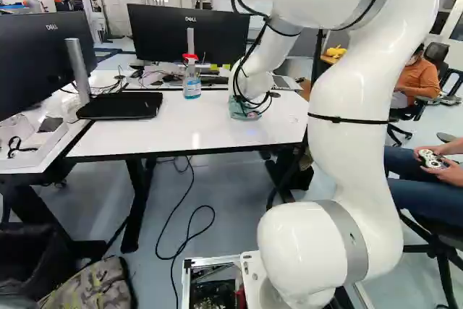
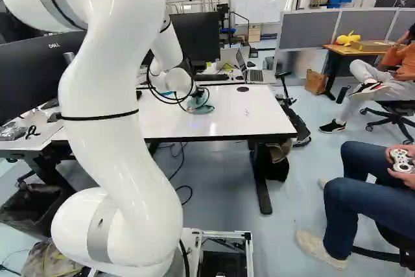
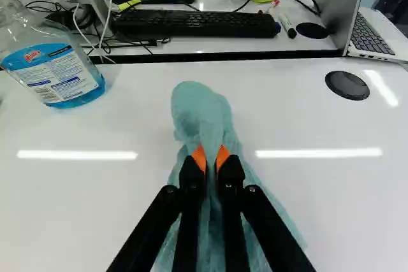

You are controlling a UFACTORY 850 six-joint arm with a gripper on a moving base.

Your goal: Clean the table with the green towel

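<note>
Open tabletop [image 1: 155, 134] on both sides of the green towel [image 3: 194, 109], upright bottle [image 1: 192, 83] near the far edge, monitor base [image 1: 119, 106] blocking the left base view's left end, keyboard [image 3: 191, 23] and laptop [image 3: 331, 7] beyond

1. The towel [image 3: 197, 109] lies on the table [image 1: 206, 134], with the cleaner bottle [image 1: 192, 86] to its left in the left base view.
2. Beyond the table, on the adjoining desk [image 3: 220, 41], a keyboard [image 3: 191, 25] lies between the bottle and an open laptop [image 3: 376, 33].
3. The round cable grommet [image 3: 347, 85] sits in the tabletop, near the laptop.
4. One monitor [image 1: 188, 34] stands behind the bottle; another monitor [image 1: 40, 59] stands at the left of the left base view.
5. A loose cable [image 1: 182, 251] lies on the floor under and before the table.
6. In the right base view, a wastebasket [image 2: 32, 209] stands at the left.
</note>
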